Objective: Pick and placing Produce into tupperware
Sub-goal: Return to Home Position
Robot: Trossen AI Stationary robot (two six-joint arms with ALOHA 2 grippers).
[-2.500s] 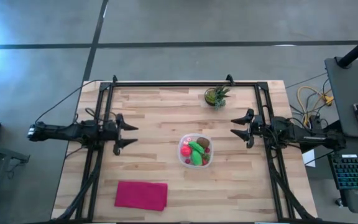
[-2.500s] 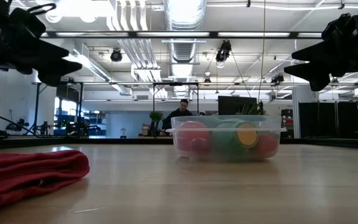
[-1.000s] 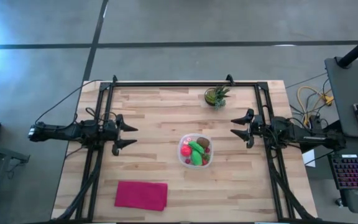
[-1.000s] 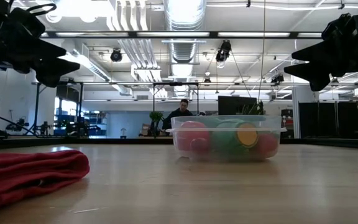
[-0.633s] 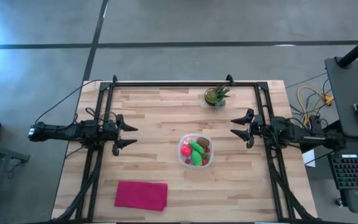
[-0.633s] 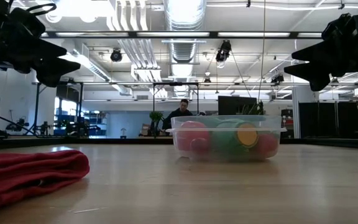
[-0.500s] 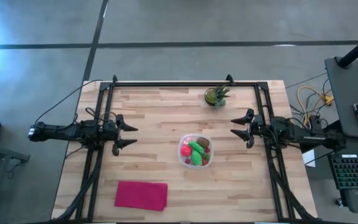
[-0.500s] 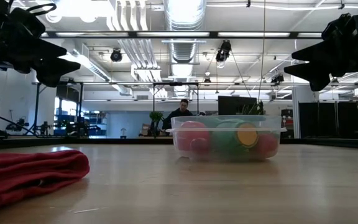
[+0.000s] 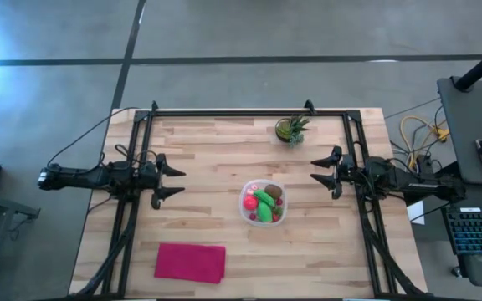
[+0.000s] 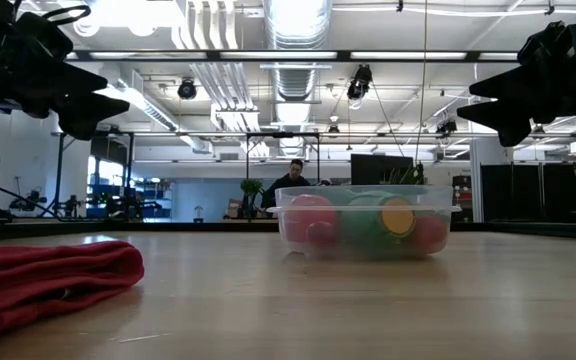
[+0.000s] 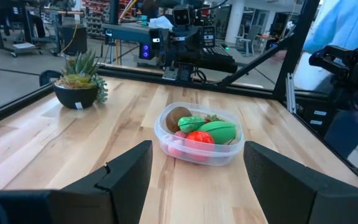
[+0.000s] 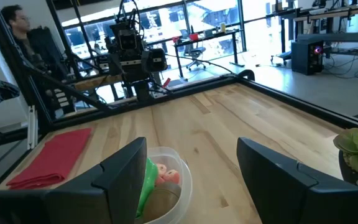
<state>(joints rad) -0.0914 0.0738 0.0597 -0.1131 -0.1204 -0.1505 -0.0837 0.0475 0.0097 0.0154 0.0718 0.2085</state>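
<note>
Looks basically done to me: all the toy produce [image 9: 265,204] I can spot sits inside the tub [image 9: 250,215] mid-table [image 9: 207,146], nothing loose, and the left gripper [image 9: 178,182] and right gripper [image 9: 315,172] hang spread, empty, at opposite sides.

I am running this from afar in a robotics lab inside an open industrial hall. Around my wooden counter [image 9: 216,150] and its black metal frame [image 9: 241,111] lies bare concrete floor [image 9: 241,33]. Exposed ducts [image 10: 293,30] and strip lights [image 10: 298,55] run overhead. Another equipment rig [image 11: 185,37] stands far off, a person [image 10: 293,178] sits at a distant desk, and a keyboard [image 9: 479,230] and loose cables [image 9: 417,130] lie right.
</note>
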